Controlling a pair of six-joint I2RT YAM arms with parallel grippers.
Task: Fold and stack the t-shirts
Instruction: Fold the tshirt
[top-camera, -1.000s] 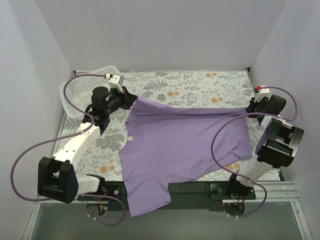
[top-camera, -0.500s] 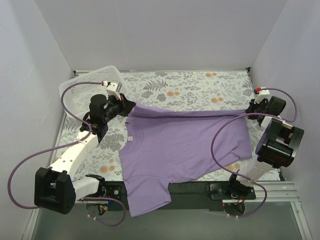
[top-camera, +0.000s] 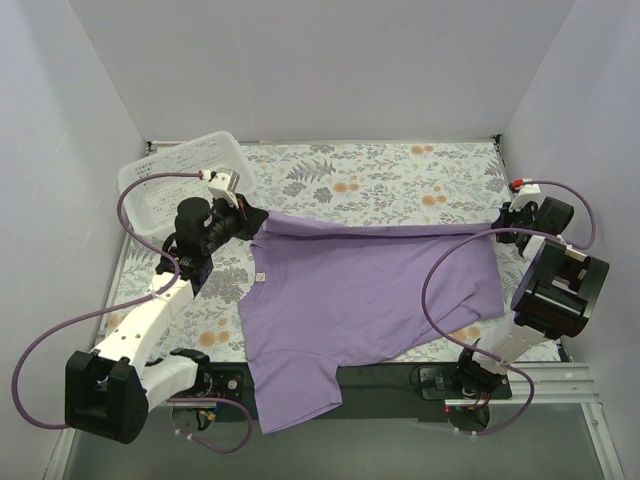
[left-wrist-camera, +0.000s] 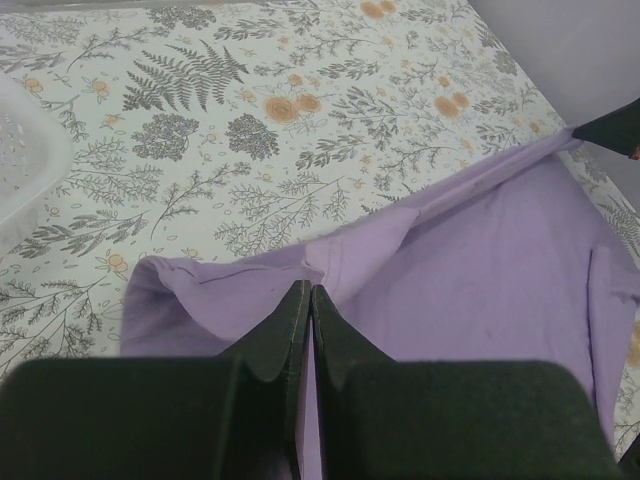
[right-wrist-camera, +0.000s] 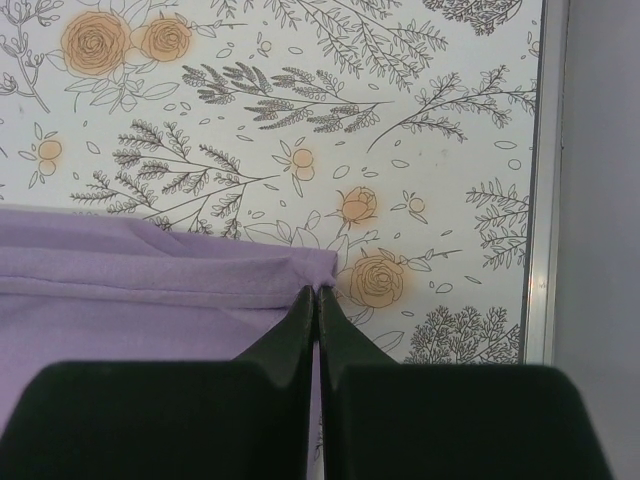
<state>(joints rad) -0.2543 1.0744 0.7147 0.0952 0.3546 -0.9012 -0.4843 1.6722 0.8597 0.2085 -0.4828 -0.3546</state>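
Observation:
A purple t-shirt (top-camera: 365, 295) lies spread over the floral table, one sleeve hanging over the near edge. My left gripper (top-camera: 255, 217) is shut on its far left corner, seen in the left wrist view (left-wrist-camera: 310, 288) pinching a fold of purple cloth (left-wrist-camera: 450, 270). My right gripper (top-camera: 500, 222) is shut on the far right corner; in the right wrist view (right-wrist-camera: 317, 291) the jaws clamp the hem (right-wrist-camera: 180, 275). The shirt's far edge is stretched taut between the two grippers.
A white plastic basket (top-camera: 185, 168) stands at the back left, close behind my left arm; its rim shows in the left wrist view (left-wrist-camera: 25, 165). The table's right metal edge (right-wrist-camera: 535, 180) and the wall lie just beyond my right gripper.
My left gripper has moved slightly toward the near side with the shirt corner. The shirt's far edge has straightened. The right gripper has barely moved.

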